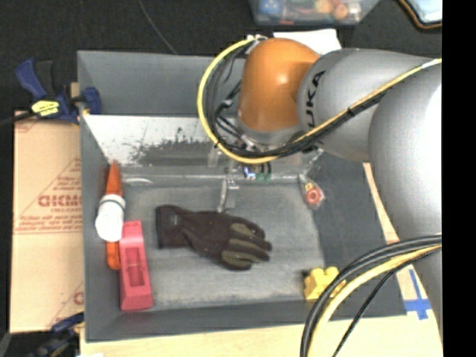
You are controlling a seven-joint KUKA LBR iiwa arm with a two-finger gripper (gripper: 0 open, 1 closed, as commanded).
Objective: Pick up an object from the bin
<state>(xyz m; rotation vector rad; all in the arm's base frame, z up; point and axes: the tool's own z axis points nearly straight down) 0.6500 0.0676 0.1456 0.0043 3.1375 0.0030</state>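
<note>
A dark brown glove (210,236) with olive fingertips lies flat in the middle of the bin, its fingers pointing right. My gripper (227,193) hangs under the orange-covered wrist, just above the glove's far edge near the middle of its length. Nothing shows in its grasp. A pink block-shaped thing (134,266) lies along the left wall. Beside it lies an orange marker-like tube with a white cap (111,214).
A yellow toy-like piece (318,282) sits in the near right corner. A small red and white round thing (313,195) is by the right wall. The arm covers the bin's far right part.
</note>
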